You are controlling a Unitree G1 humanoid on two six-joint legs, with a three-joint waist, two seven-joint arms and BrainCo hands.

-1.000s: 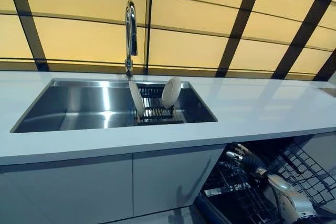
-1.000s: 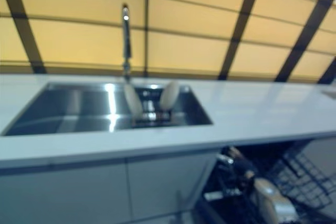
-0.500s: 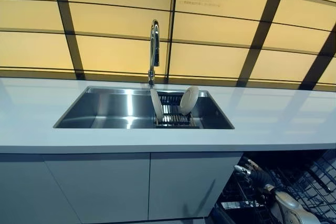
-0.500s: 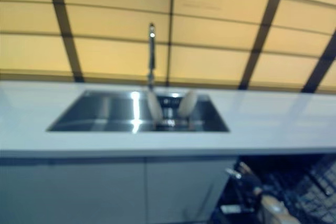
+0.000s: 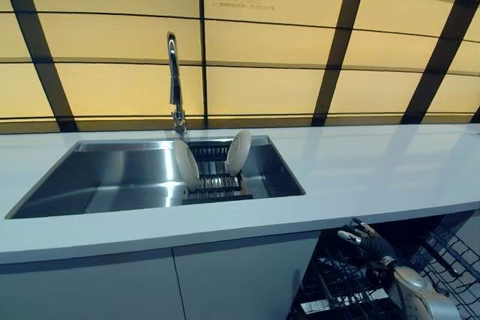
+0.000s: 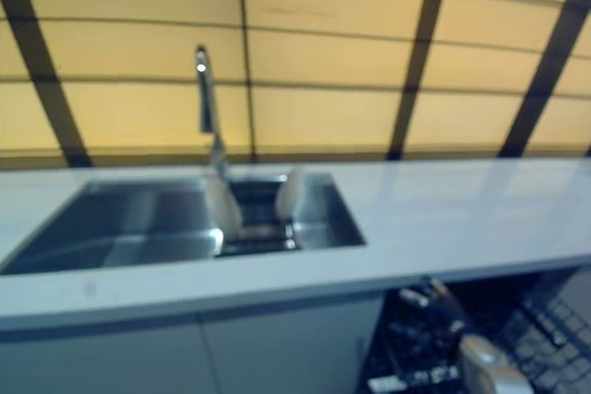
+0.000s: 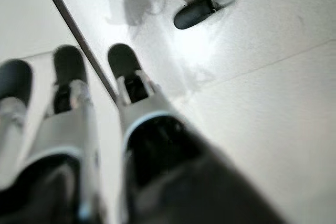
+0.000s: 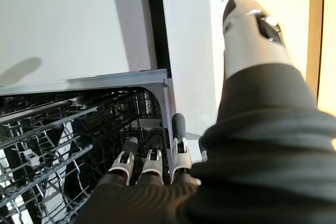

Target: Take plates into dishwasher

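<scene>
1. Standing on edge in a dark wire rack at the right end of the steel sink, two white round plates lean away from each other: the left plate tilts left, the right one tilts right.
2. The tap rises just behind the sink, near the plates.
3. The right hand hangs below the counter, to the right of the sink, over the open dishwasher's wire rack; its fingers are straight and spread, holding nothing.
4. The left hand shows only in its wrist view, fingers straight and empty above a pale floor.
5. Compared with half a second ago, the whole scene sits further left and lower, so the camera has moved; the plates keep their places in the rack, and the right hand stays over the dishwasher rack.
</scene>
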